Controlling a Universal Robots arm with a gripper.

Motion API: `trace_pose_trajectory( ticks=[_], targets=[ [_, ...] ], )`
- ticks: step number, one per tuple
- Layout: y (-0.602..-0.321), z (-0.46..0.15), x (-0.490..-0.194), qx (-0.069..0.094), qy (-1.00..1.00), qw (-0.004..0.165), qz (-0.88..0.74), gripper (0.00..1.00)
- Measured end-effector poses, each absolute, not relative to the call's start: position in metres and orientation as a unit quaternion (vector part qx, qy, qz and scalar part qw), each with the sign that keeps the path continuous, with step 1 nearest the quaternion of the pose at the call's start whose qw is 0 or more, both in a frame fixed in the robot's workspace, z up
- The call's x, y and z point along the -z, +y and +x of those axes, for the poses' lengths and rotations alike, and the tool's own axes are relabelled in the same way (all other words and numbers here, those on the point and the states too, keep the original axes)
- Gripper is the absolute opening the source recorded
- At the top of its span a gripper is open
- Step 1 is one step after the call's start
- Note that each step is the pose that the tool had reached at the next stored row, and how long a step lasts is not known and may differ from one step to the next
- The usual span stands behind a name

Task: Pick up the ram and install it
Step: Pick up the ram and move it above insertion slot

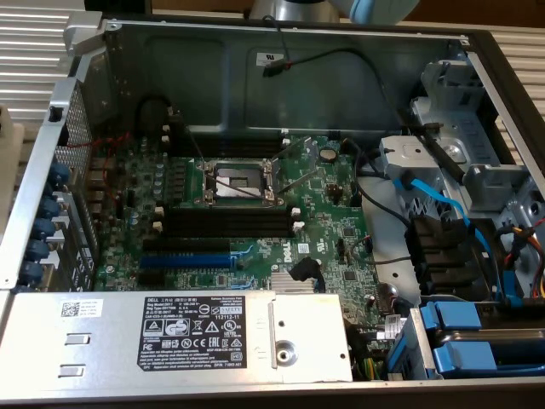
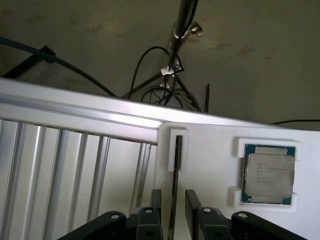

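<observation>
One ram (image 2: 176, 160) stands on edge in a slot of the white holder (image 2: 210, 150). It lies between the two spread fingers (image 2: 156, 200) of the released gripper (image 2: 173, 195), and neither finger presses it. One processor (image 2: 268, 174) sits in a neighbouring recess. The exterior view shows one motherboard (image 1: 324, 226) with one empty CPU socket (image 1: 237, 181).

Ribbed metal table (image 1: 34, 34) carrying open computer case (image 1: 255, 77), case lying flat, inside facing up. In wrist view, table (image 2: 60, 165) also carrying white tray (image 2: 210, 165), tray sitting just beside table's edge rail. Tray holding ram (image 2: 178, 155) standing on edge in narrow slot, with processor (image 2: 268, 174) lying flat in square recess near it, not touching. Beyond rail, floor (image 2: 100, 30) lying bare but for black stand and black cables (image 2: 150, 85) trailing across it.
</observation>
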State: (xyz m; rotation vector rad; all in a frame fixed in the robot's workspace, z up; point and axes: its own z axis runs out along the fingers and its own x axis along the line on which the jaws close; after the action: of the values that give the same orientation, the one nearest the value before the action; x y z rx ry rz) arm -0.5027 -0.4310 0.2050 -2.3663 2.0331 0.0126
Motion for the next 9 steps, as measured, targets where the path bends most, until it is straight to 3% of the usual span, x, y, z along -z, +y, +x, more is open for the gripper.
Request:
trace_pose_trajectory(
  ticks=[9],
  targets=[
    [-0.4313,-0.5027,-0.2031,-0.013,0.652,0.022,-0.758,0.33]
  ],
)
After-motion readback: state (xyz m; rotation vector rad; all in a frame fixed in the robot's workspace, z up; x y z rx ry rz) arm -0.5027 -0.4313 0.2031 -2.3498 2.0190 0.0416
